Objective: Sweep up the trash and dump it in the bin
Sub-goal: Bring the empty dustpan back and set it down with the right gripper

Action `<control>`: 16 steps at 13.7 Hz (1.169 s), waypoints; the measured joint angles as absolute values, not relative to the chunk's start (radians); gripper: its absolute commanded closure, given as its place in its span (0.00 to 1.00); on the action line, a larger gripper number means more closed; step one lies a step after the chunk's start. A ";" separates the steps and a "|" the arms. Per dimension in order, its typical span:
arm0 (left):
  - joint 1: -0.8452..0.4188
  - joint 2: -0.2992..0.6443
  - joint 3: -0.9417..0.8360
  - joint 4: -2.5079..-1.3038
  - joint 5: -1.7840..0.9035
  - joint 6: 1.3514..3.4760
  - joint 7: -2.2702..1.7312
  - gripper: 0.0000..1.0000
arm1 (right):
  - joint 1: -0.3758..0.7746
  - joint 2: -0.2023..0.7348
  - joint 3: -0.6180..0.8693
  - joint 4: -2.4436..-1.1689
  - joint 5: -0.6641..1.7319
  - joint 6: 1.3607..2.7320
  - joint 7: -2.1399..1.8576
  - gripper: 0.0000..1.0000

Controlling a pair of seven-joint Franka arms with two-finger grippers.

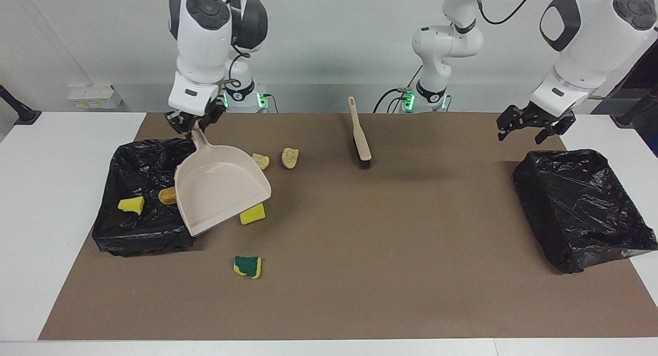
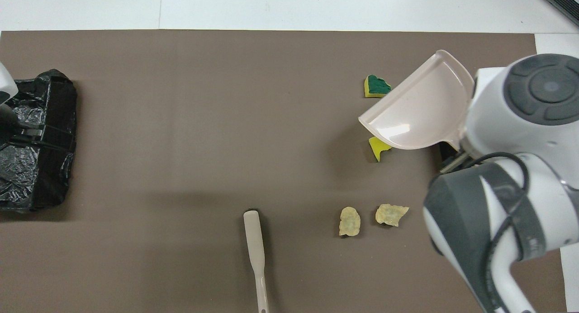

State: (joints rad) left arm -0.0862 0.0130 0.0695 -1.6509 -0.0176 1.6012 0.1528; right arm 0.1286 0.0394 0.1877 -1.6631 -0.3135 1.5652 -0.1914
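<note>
While the left pincer (image 1: 532, 125) hangs spread, the right pincer (image 1: 192, 123) pinches the raised dustpan (image 1: 218, 187).

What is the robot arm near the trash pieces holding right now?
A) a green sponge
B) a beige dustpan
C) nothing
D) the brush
B: the right gripper is clamped on the handle of the beige dustpan, which hangs in the air, while the brush lies untouched on the mat.
</note>
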 measured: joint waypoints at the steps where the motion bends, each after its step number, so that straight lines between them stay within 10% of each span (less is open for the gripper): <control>1: -0.086 0.013 0.069 -1.652 -0.018 1.601 0.153 0.00 | 0.180 0.083 0.188 -1.619 -0.296 1.565 -0.062 1.00; 9: -0.086 0.013 0.061 -1.661 -0.017 1.596 0.153 0.00 | 0.428 0.471 0.181 -1.233 -0.172 1.659 0.538 1.00; 16: -0.096 -0.001 0.047 -1.729 -0.017 1.616 0.153 0.00 | 0.595 0.705 0.185 -1.151 -0.139 1.872 0.776 1.00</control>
